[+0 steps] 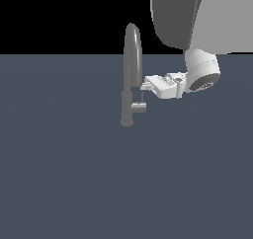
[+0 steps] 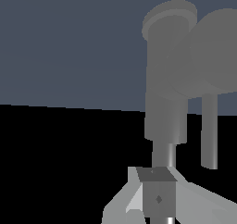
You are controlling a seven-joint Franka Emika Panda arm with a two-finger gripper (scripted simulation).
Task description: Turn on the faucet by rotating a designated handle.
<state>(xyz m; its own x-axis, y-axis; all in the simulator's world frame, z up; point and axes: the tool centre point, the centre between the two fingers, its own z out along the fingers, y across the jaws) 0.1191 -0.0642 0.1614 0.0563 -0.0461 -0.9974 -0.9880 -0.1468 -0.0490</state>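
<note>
My pincer [image 1: 145, 86] hovers just above the handle [image 1: 138, 107] beside the faucet [image 1: 131, 70], opening unclear, holding nothing visible; a misaligned push may slip off the thin pin.

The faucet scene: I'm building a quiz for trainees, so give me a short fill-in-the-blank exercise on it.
1. The faucet stands ___ on the dark floor.
2. The handle juts out from the faucet's ___ column.
3. The gripper reaches in from the exterior view's ___ side.
4. In the exterior view the gripper is ___ the handle, not below it.

Missing words: upright; base; right; above
</note>
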